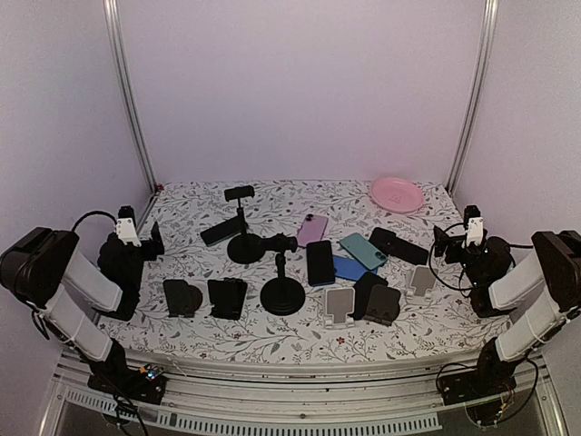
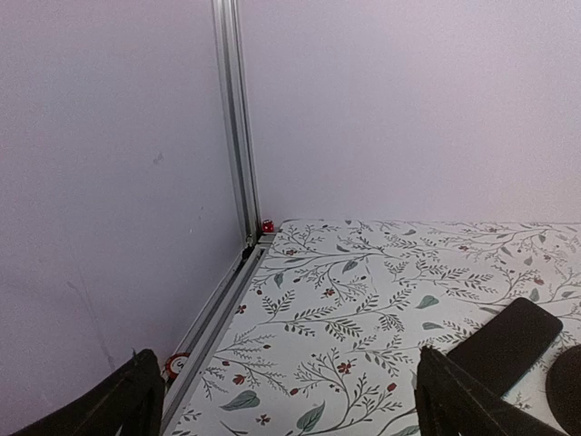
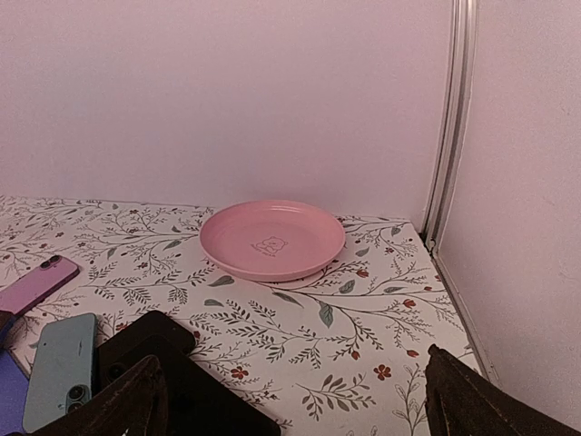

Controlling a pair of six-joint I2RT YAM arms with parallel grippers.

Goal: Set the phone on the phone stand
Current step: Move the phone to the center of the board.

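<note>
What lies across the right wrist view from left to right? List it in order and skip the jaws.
teal phone → black phone → pink plate → metal corner post

Pink plate beyond teal phone, maybe black phone.

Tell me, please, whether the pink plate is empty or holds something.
Empty: the right wrist view shows the pink plate bare inside, apart from a small moulded mark.
</note>
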